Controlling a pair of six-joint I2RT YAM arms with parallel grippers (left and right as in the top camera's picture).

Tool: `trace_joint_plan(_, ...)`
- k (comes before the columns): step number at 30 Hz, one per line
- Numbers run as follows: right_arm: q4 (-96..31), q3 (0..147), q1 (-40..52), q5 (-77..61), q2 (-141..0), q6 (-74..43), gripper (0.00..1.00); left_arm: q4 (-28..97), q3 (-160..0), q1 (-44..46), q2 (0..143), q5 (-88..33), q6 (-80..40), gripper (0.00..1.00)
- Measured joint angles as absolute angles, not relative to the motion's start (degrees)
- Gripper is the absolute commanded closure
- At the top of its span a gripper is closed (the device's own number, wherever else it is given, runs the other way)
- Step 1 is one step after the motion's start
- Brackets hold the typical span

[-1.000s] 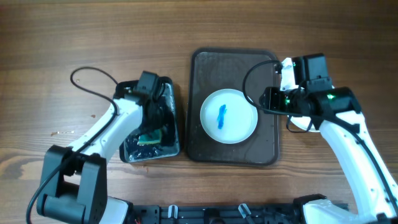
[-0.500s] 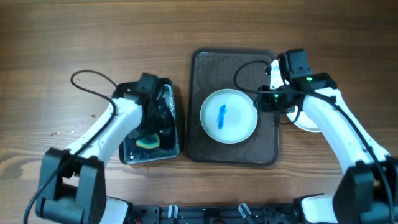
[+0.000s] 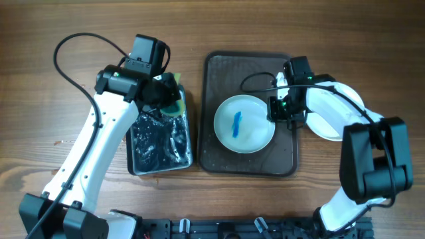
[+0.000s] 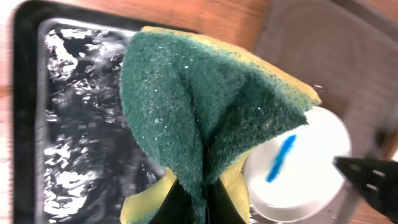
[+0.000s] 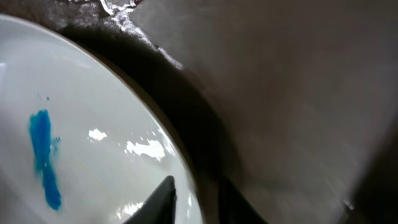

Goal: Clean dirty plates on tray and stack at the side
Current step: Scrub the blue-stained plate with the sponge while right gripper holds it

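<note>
1. Overhead: your left gripper [image 3: 169, 95] holds the sponge [image 3: 176, 104] above the basin [image 3: 159, 143], probably ready for scrubbing. The smeared plate [image 3: 244, 126] lies on the tray [image 3: 279, 159].
2. Left wrist: jaws pinch the folded sponge tight.
3. Right wrist: your right gripper [image 5: 196, 198] straddles the plate's rim, likely to steady it. You cannot tell whether it is clamped.

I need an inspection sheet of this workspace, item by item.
Surface: wooden table.
Job's things: white plate with blue smear on the tray; black water tub left of the tray; second plate right of the tray, partly hidden.
Clutter: small specks on the wood at left.
End effectors: left end effector shut on the sponge above the tub; right end effector astride the white plate's rim, grip unclear.
Cables: black loop, upper left; black cable above the tray.
Surroundings: nothing seen.
</note>
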State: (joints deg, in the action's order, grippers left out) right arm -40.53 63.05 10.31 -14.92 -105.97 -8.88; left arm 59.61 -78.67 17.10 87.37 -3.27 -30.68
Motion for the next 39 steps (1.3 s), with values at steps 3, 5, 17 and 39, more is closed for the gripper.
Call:
trace_joint_plan(3,-38.8,63.0,10.3,-16.3,-106.7,-8.4,0.96,57.1,-78.7,18.7,88.0,-4.4,-30.7,0.96)
trace_joint_plan(5,-38.3,63.0,10.3,-16.5,-106.7,-8.3,0.96,55.6,-78.7,20.2,89.2,-4.9,-30.7,0.96)
trace_joint_plan(17,-37.0,63.0,10.3,-14.3,-106.7,-9.8,0.96,41.7,-78.7,30.3,104.3,-12.2,-33.1,0.96)
trace_joint_plan(39,-38.1,63.0,10.6,-14.9,-106.7,-10.2,0.95,46.0,-83.1,33.8,118.2,-1.5,-36.1,0.96)
